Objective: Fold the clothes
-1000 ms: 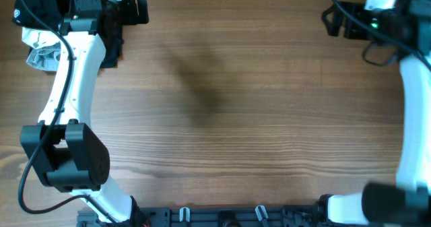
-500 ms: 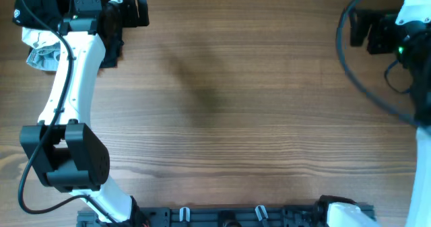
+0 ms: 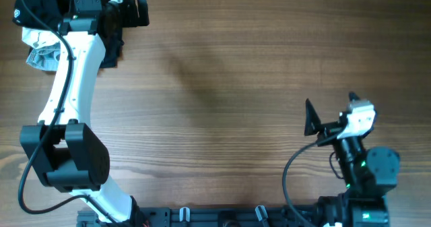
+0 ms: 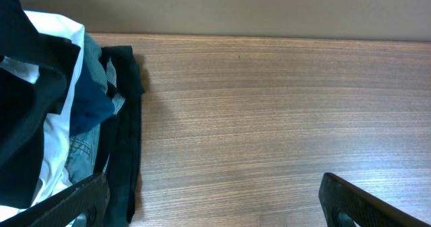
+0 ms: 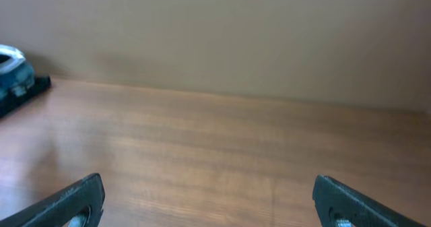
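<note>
A pile of clothes [image 3: 42,54] lies at the table's far left corner, partly under my left arm; a dark garment [image 3: 112,49] lies at its right edge. In the left wrist view the pile [image 4: 64,119] shows white, blue, denim and black fabric at the left. My left gripper [image 3: 139,10] is open and empty just right of the pile, high over bare wood [image 4: 215,201]. My right gripper [image 3: 330,108] is open and empty at the near right, far from the clothes, and it also shows in the right wrist view [image 5: 209,201].
The wooden table [image 3: 229,85] fills the overhead view. My right arm's base [image 3: 360,170] sits at the near right, and a rail [image 3: 222,215] runs along the near edge. A dark, teal-topped object [image 5: 15,79] shows blurred at the left edge of the right wrist view.
My right arm has swung from the far right corner down to the near right, folding back toward its base. My left arm and the clothes have not moved.
</note>
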You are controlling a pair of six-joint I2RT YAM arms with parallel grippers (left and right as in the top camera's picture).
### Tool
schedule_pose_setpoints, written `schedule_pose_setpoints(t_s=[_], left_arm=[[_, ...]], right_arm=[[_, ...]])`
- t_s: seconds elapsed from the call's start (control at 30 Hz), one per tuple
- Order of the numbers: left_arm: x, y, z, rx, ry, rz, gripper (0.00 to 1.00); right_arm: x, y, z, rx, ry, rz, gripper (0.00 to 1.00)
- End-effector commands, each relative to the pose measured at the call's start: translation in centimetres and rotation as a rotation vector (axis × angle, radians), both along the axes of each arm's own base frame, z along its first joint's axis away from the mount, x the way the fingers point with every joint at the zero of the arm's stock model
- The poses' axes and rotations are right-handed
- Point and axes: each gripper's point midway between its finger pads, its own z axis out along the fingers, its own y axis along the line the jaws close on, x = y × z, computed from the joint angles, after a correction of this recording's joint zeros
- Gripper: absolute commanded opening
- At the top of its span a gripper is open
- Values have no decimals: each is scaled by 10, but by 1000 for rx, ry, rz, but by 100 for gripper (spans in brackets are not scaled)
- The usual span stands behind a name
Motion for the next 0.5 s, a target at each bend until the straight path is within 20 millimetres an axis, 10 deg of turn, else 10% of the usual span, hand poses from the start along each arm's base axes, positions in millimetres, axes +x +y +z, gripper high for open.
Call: schedule_pose_setpoints(t_s=[0.0,0.23,0.47], left_arm=[[0,-2,12,-12,-27,-4,100],[0,-2,12,-12,-27,-4,100],[0,-2,12,-12,-27,-4,100]], right_arm=[[-6,6,-26,81,-32,23,100],[-9,9,-61,80,-37,39,100],[-12,9,-50,78,-90,41,100]])
